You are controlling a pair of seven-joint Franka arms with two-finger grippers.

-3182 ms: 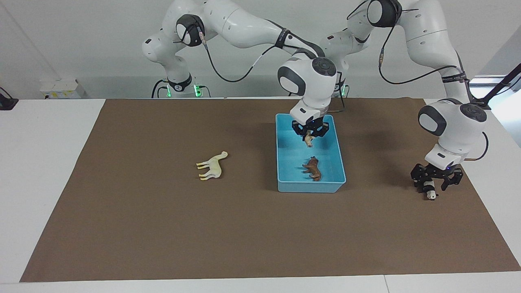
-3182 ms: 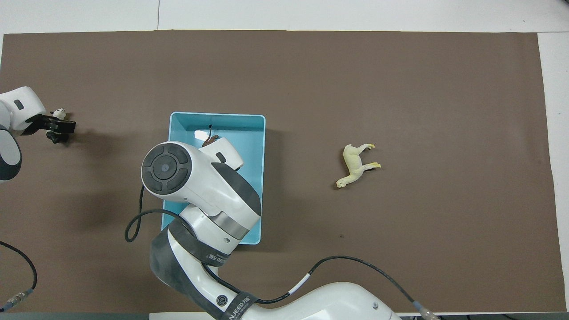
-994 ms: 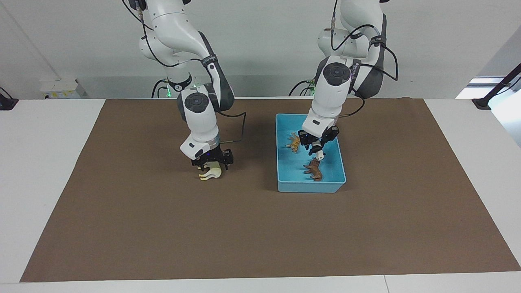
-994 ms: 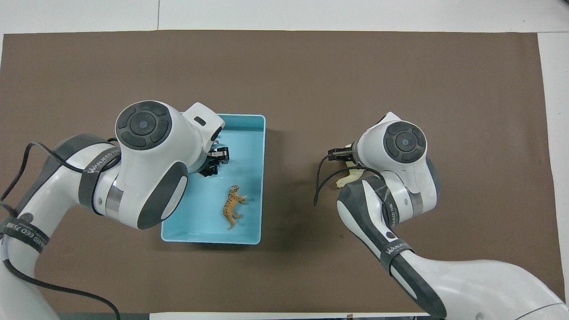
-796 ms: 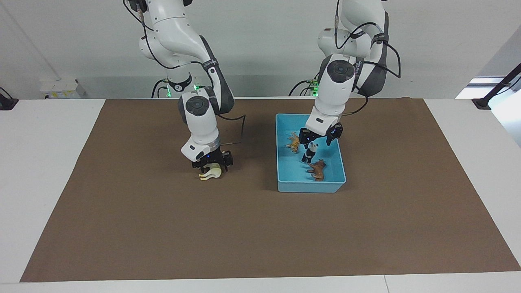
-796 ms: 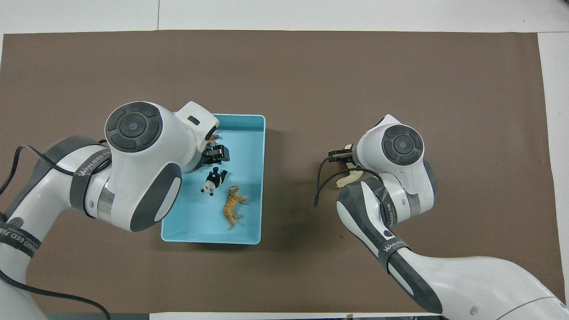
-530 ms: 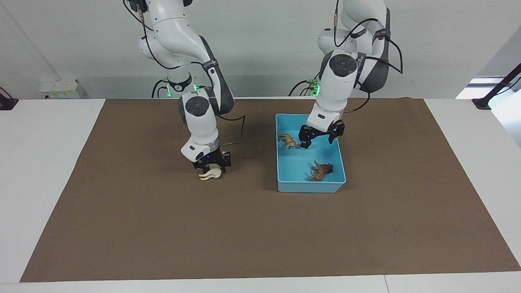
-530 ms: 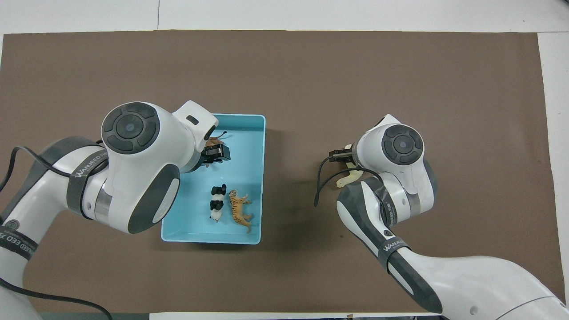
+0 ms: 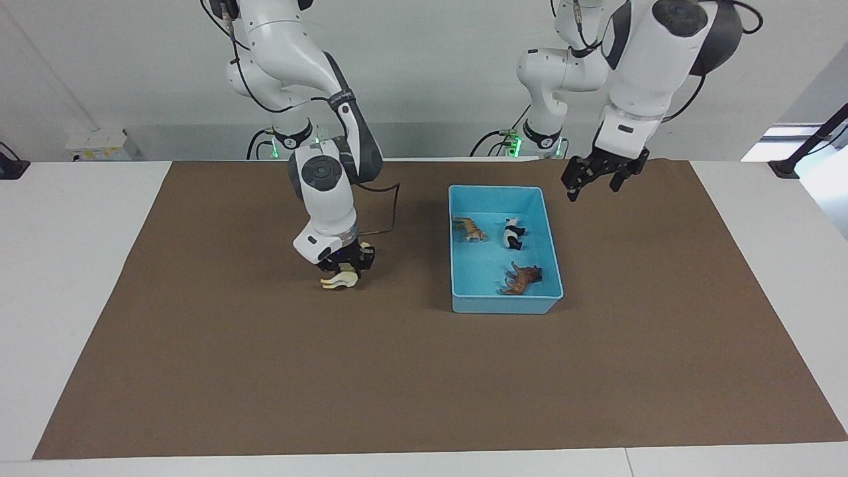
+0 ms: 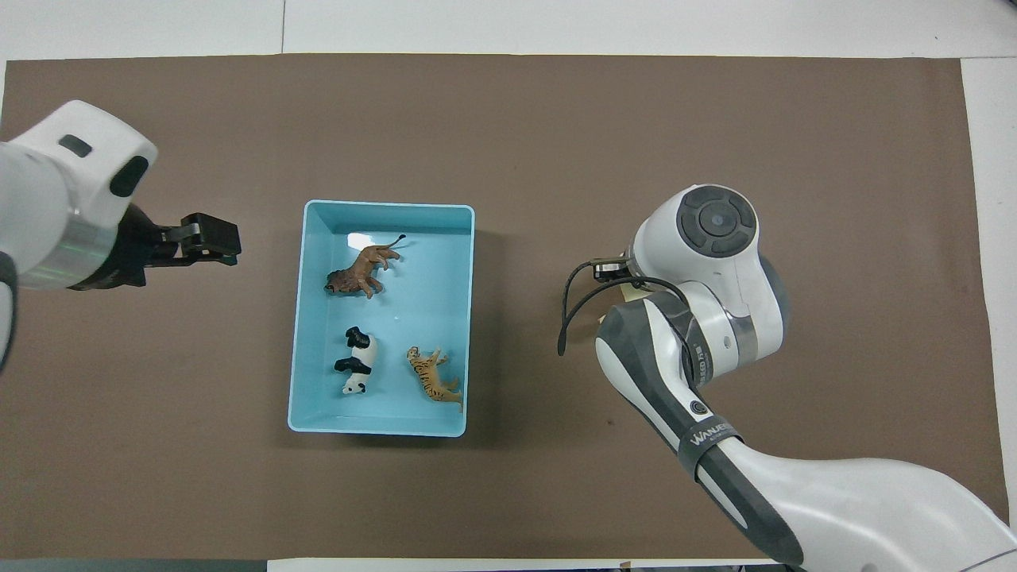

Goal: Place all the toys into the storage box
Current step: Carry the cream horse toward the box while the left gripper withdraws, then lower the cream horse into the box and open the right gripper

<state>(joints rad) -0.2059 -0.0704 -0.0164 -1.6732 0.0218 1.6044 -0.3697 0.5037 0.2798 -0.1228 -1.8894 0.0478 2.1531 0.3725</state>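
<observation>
Brown matting covers most of the white tabletop (image 9: 79, 278), with a plain pale wall at the robots' end.

From the facing view first: the rectangular light blue plastic storage box (image 9: 505, 303) sits on the mat, more toward the left arm's end. Three of the small plastic animal figurines lie in it. The orange striped tiger (image 9: 470, 228) and the black-and-white panda (image 9: 512, 234) are side by side in the half nearer the robots, and the brown lion (image 9: 523, 279) is in the half farther from them. The left claw (image 9: 595, 176) hangs up in the air over the mat, off the box's corner toward the left arm's end, with its fingers spread and nothing between them. The right claw (image 9: 344, 261) is down low on the cream-white llama-like animal figurine (image 9: 339, 281), fingers closed around its body, legs poking out underneath. I can't tell whether the llama is touching the mat or just off it. It's well apart from the box, toward the right arm's end.

Overhead view: the box (image 10: 381, 428) shows all three toys clearly, lion (image 10: 359, 270) farthest out, panda (image 10: 355, 361) and tiger (image 10: 434, 378) nearer the robots. The left claw (image 10: 208, 240) is beside the box, over bare mat. The right arm's wrist covers the llama almost completely, so that grip isn't readable from up here.
</observation>
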